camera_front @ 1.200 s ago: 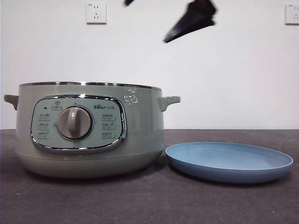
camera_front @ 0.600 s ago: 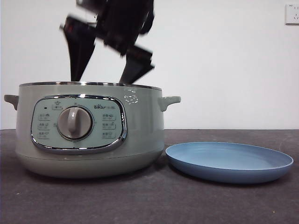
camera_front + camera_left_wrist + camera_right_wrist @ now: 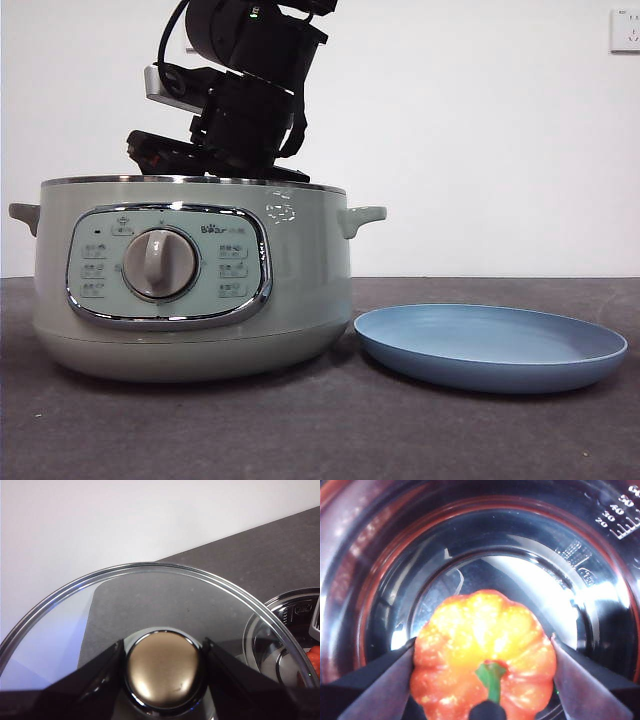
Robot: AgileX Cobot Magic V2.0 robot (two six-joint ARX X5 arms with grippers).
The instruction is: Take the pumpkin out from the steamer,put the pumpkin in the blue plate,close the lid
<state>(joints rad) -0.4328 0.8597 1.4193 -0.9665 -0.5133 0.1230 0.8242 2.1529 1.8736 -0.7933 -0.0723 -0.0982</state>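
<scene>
The sage-green steamer (image 3: 190, 280) stands at the left of the table with no lid on it. My right arm (image 3: 245, 90) reaches down into it from above. In the right wrist view the orange pumpkin (image 3: 482, 650) sits on the steamer's steel pot floor (image 3: 600, 580). My right gripper (image 3: 482, 645) is open, one jaw close against each side of the pumpkin. My left gripper (image 3: 164, 647) is shut on the knob (image 3: 162, 672) of the glass lid (image 3: 150, 595), holding it beside the steamer (image 3: 295, 625). The blue plate (image 3: 490, 345) lies empty to the steamer's right.
The dark table top (image 3: 320, 430) runs in front of the steamer and plate. A white wall with a socket (image 3: 625, 30) stands behind. My left arm does not show in the front view.
My right arm came in from the upper right with its jaws spread, then went down into the steamer; its jaws now flank the pumpkin. Steamer and plate have not moved.
</scene>
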